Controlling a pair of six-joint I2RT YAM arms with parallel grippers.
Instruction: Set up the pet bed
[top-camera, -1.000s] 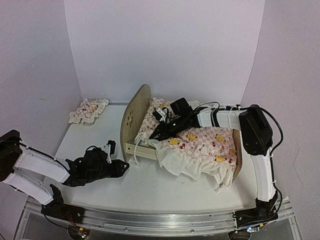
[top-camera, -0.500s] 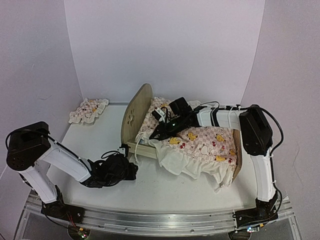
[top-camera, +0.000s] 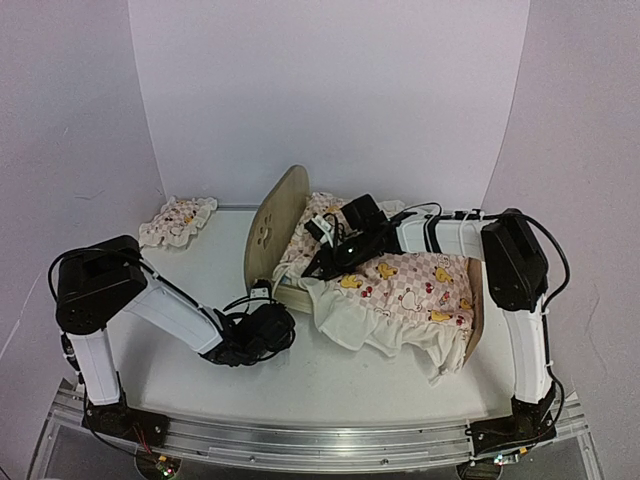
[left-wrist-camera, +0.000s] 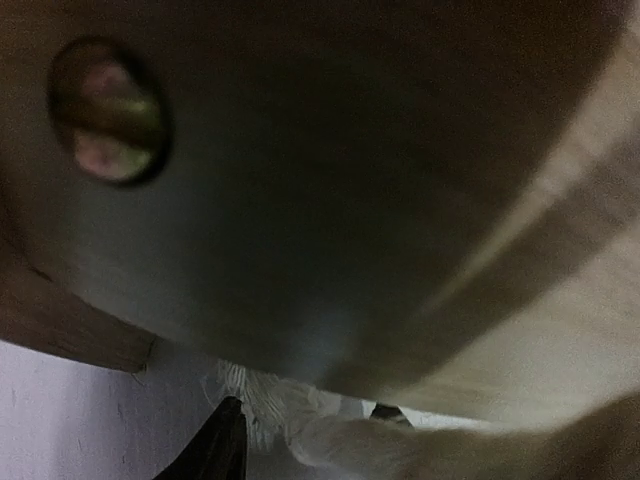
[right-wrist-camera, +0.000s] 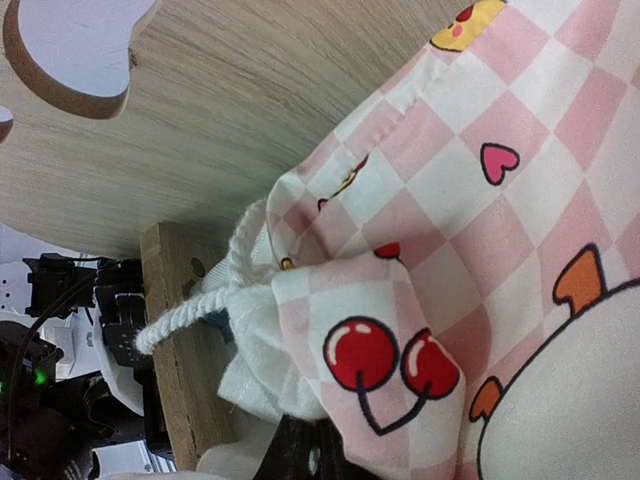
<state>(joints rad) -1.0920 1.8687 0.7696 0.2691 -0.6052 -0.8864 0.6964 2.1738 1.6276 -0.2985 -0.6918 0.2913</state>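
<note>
The pet bed stands mid-table, its plywood headboard (top-camera: 268, 228) with the paw cutout upright on the left. The pink checkered duck-print cover (top-camera: 415, 290) lies over it. My right gripper (top-camera: 322, 264) is shut on a bunched edge of the cover (right-wrist-camera: 400, 300) just beside the headboard (right-wrist-camera: 230, 110); its dark fingers (right-wrist-camera: 305, 450) show under the fabric. My left gripper (top-camera: 272, 325) is low at the bed's front-left corner, pressed close to the wood (left-wrist-camera: 330, 180). Its fingertips (left-wrist-camera: 225, 445) stand apart with a white cord (left-wrist-camera: 340, 440) between them.
The small ruffled pillow (top-camera: 178, 220) lies at the back left, near the wall. A white cord (right-wrist-camera: 190, 315) hangs from the cover over the bed's side rail (right-wrist-camera: 185, 380). The cover's ruffle (top-camera: 400, 340) droops over the bed's near side onto the table.
My left arm has moved a little right and down by the bed's front-left corner. The right gripper has stayed on the cover by the headboard.
</note>
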